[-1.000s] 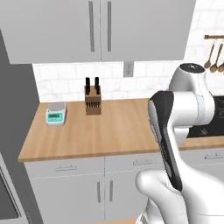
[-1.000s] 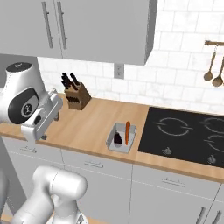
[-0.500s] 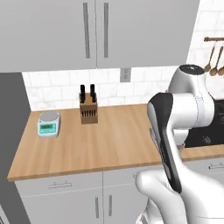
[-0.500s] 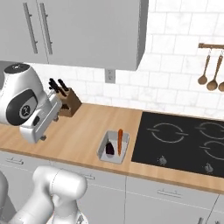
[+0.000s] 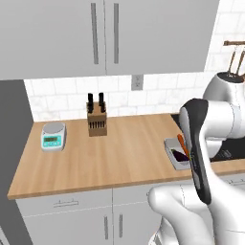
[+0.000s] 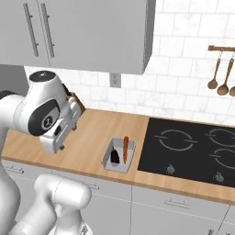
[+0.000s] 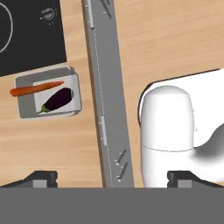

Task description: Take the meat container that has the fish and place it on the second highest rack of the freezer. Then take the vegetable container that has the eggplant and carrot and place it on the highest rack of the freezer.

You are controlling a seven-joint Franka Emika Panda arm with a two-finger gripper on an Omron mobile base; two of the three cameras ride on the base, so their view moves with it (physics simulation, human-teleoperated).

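Counter: a wooden worktop [image 6: 87, 137] runs along a white tiled wall.
Tray: a small pale vegetable container [image 6: 118, 155] sits near the counter's front edge, just left of the black cooktop [image 6: 193, 151].
Carrot: the carrot [image 6: 125, 148] lies along the tray's right side, one end poking past the far rim.
Eggplant: the eggplant [image 6: 114, 157] lies beside the carrot, toward the near left of the tray.
Arm: the white arm [image 6: 46, 114] stands at the left, apart from the tray.
Wall: three wooden spoons [image 6: 218, 78] hang from a rail at the upper right; an outlet [image 6: 115, 80] sits under the grey upper cabinets [image 6: 78, 32].

kitchen, hob [image 6: 195, 147], knife block [image 5: 97, 120], wall cabinets [image 5: 105, 36]
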